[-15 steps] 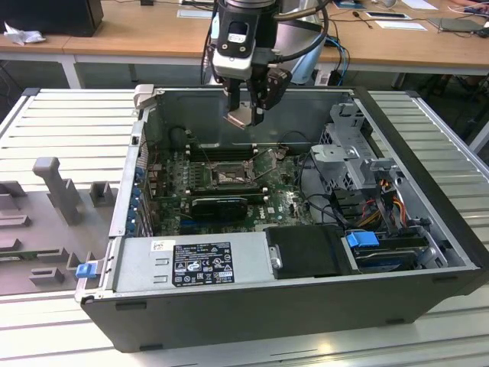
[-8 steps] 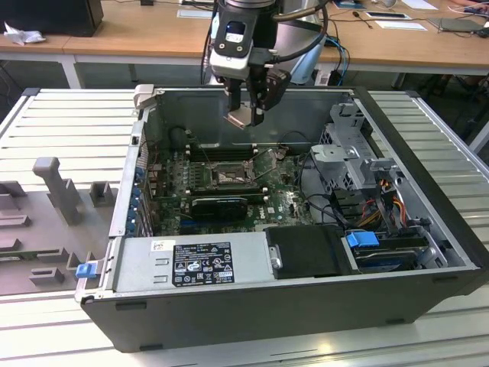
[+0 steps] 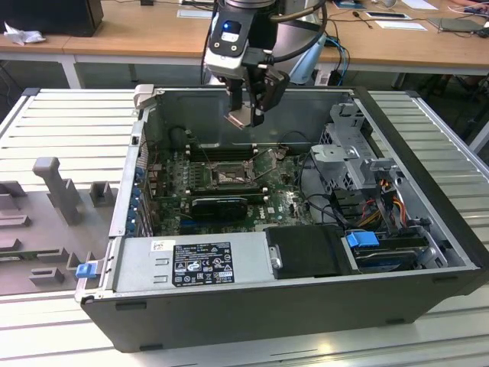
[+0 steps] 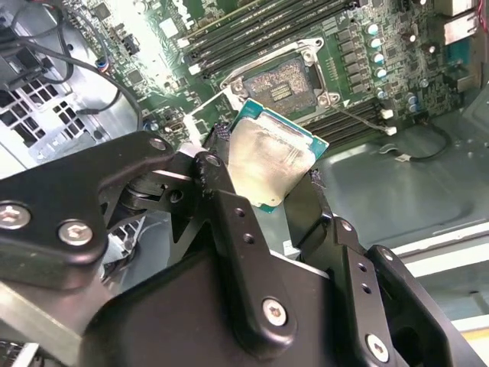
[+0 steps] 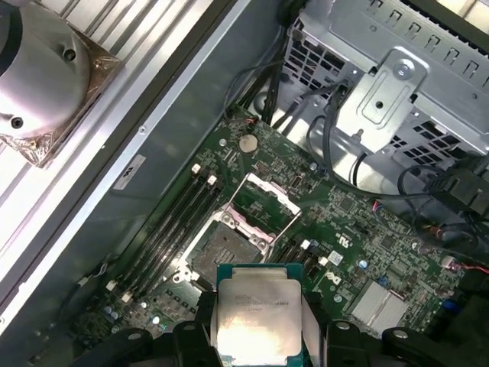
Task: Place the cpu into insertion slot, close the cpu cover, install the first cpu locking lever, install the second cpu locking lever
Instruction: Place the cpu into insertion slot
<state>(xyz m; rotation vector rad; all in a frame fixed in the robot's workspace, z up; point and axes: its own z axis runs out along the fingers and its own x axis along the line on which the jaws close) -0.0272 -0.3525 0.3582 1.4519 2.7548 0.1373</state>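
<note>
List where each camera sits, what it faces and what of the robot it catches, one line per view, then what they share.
Exterior view: off the arm, high up, looking down into the open case; shows the arm and gripper.
Second wrist view: on the arm, looking along the fingers at the cpu they clamp, slot beyond.
First wrist view: on the arm, facing the board over the held cpu; finger ends show.
Shared: all show cpu and slot.

Illegible fine print on black label (image 3: 202, 264) and cpu (image 5: 256, 315)
</note>
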